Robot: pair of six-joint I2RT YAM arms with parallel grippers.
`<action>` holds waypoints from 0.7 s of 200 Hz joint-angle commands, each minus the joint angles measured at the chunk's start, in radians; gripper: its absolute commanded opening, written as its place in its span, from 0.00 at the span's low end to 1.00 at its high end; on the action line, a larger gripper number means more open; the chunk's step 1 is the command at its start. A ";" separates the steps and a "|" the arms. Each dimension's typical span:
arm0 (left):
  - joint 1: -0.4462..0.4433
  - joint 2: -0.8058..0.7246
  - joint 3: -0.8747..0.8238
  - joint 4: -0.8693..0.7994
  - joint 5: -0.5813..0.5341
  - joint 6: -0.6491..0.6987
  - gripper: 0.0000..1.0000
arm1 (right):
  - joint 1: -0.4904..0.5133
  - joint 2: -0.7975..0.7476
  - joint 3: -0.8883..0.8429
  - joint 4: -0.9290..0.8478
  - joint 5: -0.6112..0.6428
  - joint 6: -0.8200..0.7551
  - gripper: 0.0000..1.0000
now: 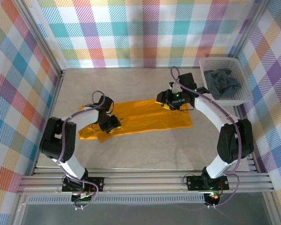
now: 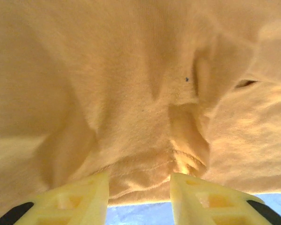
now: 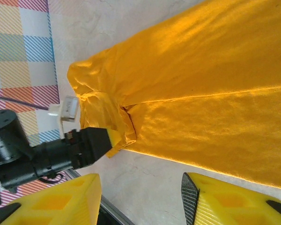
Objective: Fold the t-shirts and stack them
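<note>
Mustard-orange soft cloth t-shirt (image 1: 150, 117) lies folded into a long strip across the middle of the pale table (image 1: 145, 154). Left gripper (image 2: 139, 180) is part open just over a bunched hem near the strip's left end; right gripper (image 3: 140, 180) is spread, nothing between its fingers, at the strip's far right edge. Dark slate-grey t-shirt (image 1: 223, 83) sits crumpled in the white plastic lattice basket (image 1: 210, 63).

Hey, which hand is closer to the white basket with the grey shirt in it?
Right. The right hand is at the right end of the orange shirt, just left of the white basket. The left hand is at the shirt's left end, much farther away.
</note>
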 commanded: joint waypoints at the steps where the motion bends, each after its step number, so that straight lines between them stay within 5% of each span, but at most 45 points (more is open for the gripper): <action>1: 0.019 -0.098 0.056 -0.147 -0.199 -0.016 0.41 | 0.014 -0.027 -0.009 0.012 -0.034 -0.021 0.49; 27: 0.138 -0.137 0.005 -0.170 -0.227 -0.014 0.40 | 0.045 -0.025 -0.013 0.101 -0.144 -0.043 0.50; 60: 0.307 -0.151 -0.082 -0.034 -0.069 0.030 0.39 | 0.097 -0.011 0.004 0.126 -0.192 -0.063 0.50; 103: 0.300 -0.209 -0.206 -0.013 -0.013 0.030 0.38 | 0.100 -0.006 -0.016 0.149 -0.191 -0.038 0.50; 140: 0.168 -0.330 -0.338 0.024 -0.007 -0.085 0.39 | 0.101 -0.003 -0.015 0.127 -0.187 -0.051 0.50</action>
